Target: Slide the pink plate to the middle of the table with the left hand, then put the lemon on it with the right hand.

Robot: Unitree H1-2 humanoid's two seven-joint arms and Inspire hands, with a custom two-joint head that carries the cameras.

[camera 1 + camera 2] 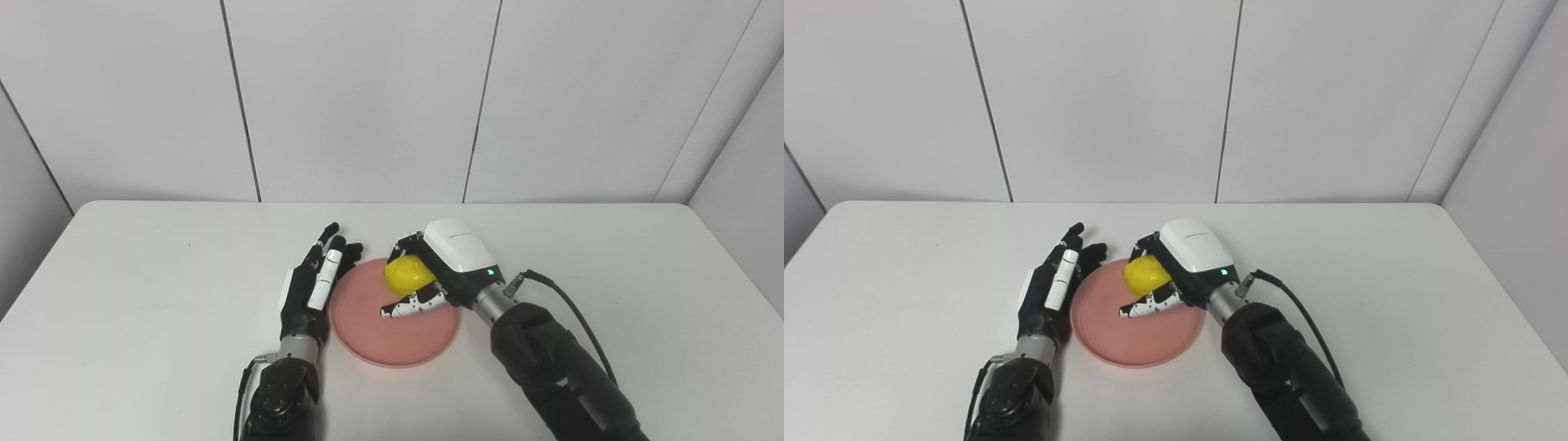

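Lemon (408,275) sits clasped in my right hand (442,267) directly above the pink plate (392,334), while my left hand (315,283), fingers spread and holding nothing, flanks its rim.

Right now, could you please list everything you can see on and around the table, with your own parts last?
table: one, white, filling the lower view, against the wall.
wall panels: several, white, behind the table.
pink plate: one, near the middle of the table, between the two hands.
lemon: one, yellow, over the plate's far part, held in the right hand.
cable: one, black, running along the right arm.
left hand: one, black and white, fingers apart, at the plate's left rim.
right hand: one, black and white, shut on the lemon.
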